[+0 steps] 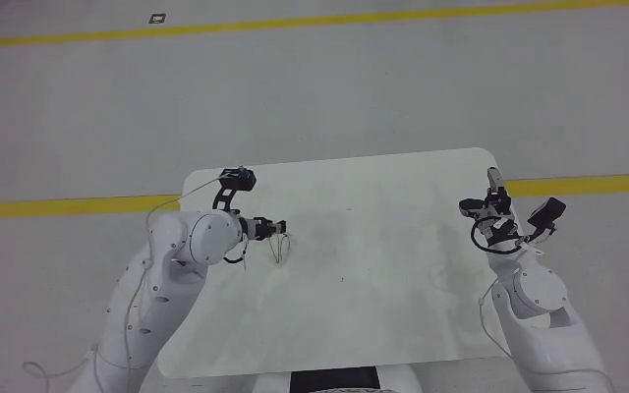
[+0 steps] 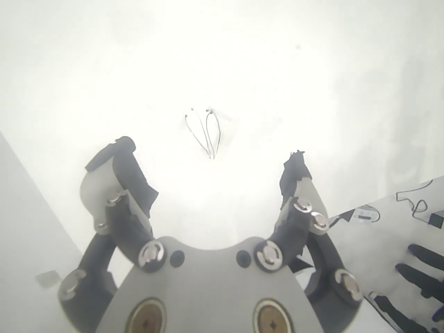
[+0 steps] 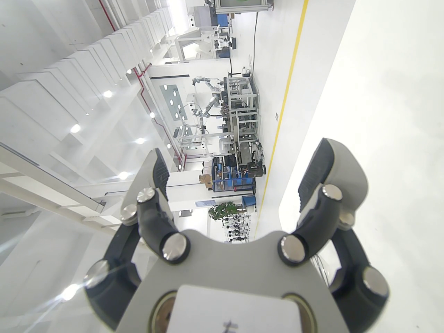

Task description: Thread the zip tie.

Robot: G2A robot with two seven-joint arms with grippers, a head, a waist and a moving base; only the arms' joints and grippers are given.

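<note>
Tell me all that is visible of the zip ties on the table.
The zip ties are a few thin dark strands, seemingly plastic, flat on the white table. They meet at one end and fan out; one curves into a loop. Small heads tip the far ends. Nothing touches them; the open left tool hovers near.

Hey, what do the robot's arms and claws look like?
The left arm and right arm have smooth white rounded shells with black cables at the wrists. The left claw and right claw are grey metal with black links, silver bolts and black pads.
</note>
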